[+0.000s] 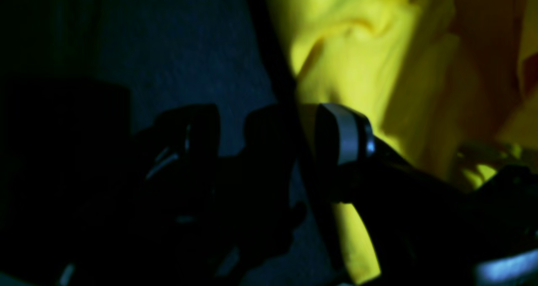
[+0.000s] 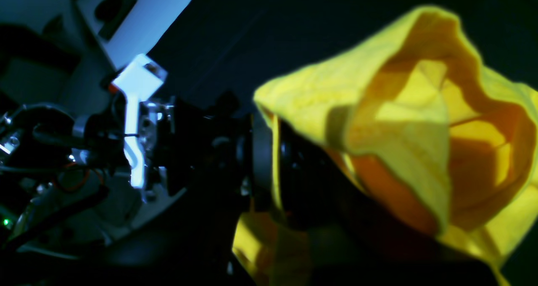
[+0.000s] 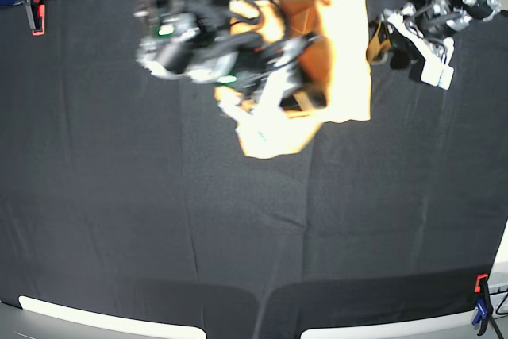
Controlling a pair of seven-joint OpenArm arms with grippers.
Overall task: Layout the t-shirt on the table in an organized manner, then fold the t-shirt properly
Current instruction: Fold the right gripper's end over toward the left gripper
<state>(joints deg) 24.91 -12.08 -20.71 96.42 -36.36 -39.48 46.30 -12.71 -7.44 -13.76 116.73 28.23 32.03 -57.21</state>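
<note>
The t-shirt [image 3: 333,53] lies at the far edge of the table [image 3: 119,220], near the robot's base, not in the middle where there is room to spread it. It is still crumpled: one part lies rather flat toward the left arm's side, and the other part is bunched and lifted, with a loose flap hanging down toward the open table.

The right gripper [image 3: 298,77] is in the middle of the cloth. In the right wrist view the t-shirt [image 2: 399,122] hangs around it like an open bag, with the orange inner side showing, so I judge that the fingers are pressed together on a fold of the fabric and hold it off the table. This grip makes sense for pulling the garment away from the edge and letting the rest fall open.

The left gripper [image 3: 397,41] stands just beside the shirt's edge, and its fingers [image 1: 349,135] are half open with nothing between them. The yellow cloth [image 1: 378,67] is right in front of it. It seems to wait there to take a second corner, because one grip alone cannot stretch the shirt flat.

The laying out is only beginning; folding is not yet possible.
</note>
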